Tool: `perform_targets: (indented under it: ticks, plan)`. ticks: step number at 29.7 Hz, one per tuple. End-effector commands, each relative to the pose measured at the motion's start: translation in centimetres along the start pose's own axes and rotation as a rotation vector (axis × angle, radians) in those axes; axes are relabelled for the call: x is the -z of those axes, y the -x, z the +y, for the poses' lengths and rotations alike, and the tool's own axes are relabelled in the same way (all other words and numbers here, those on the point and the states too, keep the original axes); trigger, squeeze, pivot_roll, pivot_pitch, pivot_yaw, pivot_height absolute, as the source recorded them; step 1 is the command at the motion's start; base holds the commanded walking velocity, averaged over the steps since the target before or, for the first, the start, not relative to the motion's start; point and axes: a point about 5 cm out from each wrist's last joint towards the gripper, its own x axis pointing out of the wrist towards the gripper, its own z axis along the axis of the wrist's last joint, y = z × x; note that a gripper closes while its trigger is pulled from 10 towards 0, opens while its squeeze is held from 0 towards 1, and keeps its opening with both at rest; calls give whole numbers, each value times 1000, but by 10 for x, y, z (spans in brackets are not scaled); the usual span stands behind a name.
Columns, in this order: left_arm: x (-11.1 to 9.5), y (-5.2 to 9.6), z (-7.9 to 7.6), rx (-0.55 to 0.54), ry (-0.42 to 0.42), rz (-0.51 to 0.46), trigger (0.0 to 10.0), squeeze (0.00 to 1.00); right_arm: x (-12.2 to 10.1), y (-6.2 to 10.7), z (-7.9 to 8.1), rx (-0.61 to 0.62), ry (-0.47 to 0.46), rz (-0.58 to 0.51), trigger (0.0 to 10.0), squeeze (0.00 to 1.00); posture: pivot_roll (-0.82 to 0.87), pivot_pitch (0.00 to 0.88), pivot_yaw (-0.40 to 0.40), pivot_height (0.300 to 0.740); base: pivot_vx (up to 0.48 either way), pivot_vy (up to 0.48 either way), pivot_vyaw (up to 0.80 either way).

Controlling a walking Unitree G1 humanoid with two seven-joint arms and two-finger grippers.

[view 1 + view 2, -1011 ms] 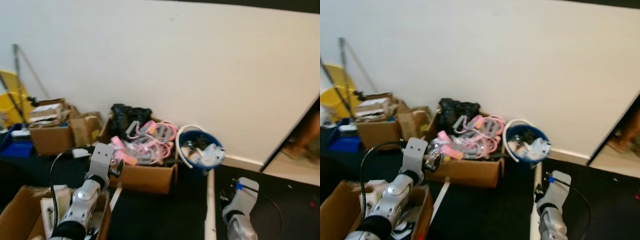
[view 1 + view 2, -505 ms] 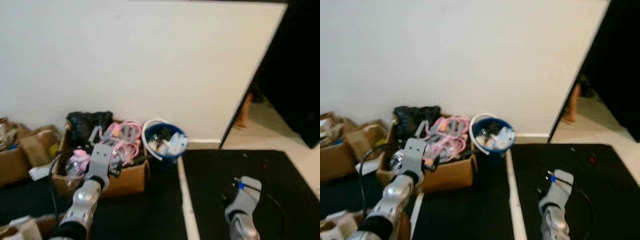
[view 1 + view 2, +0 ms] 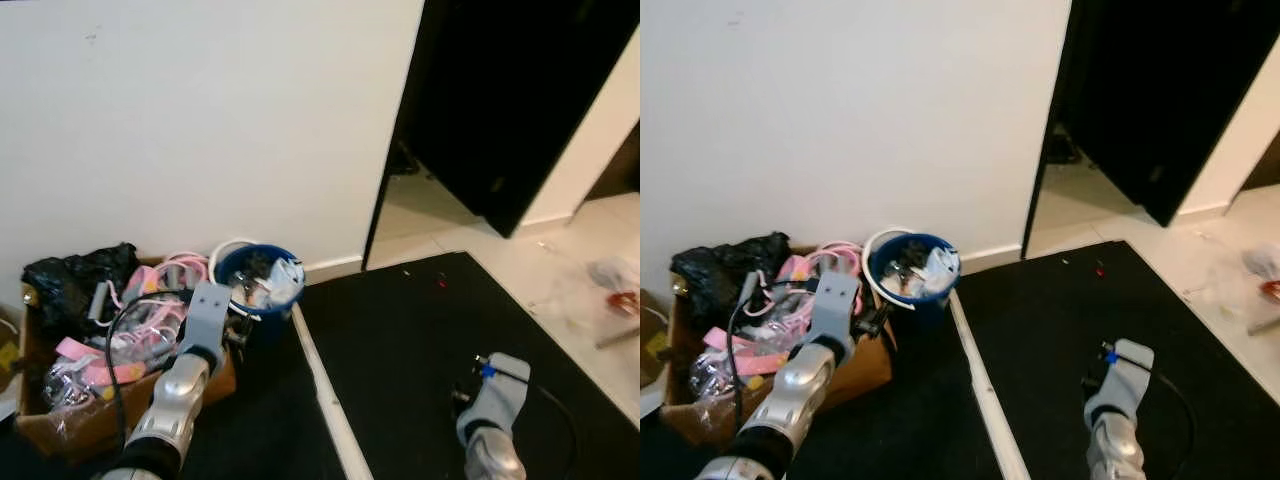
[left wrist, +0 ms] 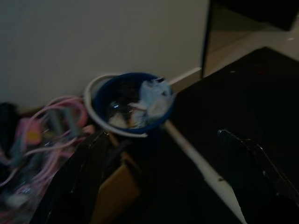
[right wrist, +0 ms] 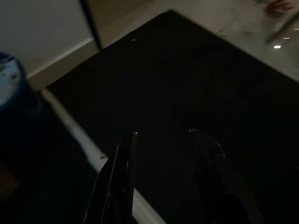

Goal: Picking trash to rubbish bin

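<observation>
Left eye view: upright blue bin (image 3: 258, 290), mouth upward

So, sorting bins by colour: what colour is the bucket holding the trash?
Blue, with a white handle: the bucket shows best in the right eye view.

Two silver arms, jointed rounded segments. Left arm (image 3: 180, 385) has a boxy grey wrist block and a black cable looping alongside. Right arm (image 3: 1118, 400) has a blue marking and thin black cable. Fingers (image 5: 119, 177) long, black, glossy.
</observation>
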Motion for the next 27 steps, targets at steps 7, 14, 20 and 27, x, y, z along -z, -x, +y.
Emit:
perform_targets:
  ticks: [7,14,20,27]
  plan:
    - [5,1,-1,-3,6,20,10000,0,12,5,-5,22,16,42,10000,0,-83,53,1,740,0,0,-800]
    - [7,2,-3,5,12,27,10000,0,10,5,-8,35,21,39,10000,0,-85,61,-2,740,0,0,-800]
    - [8,2,-1,-6,19,29,10000,0,10,5,-10,59,24,41,10000,0,-87,65,7,740,0,0,-800]
    - [5,1,2,-10,21,30,10000,0,11,5,-11,75,25,45,10000,0,-86,60,8,740,0,0,-800]
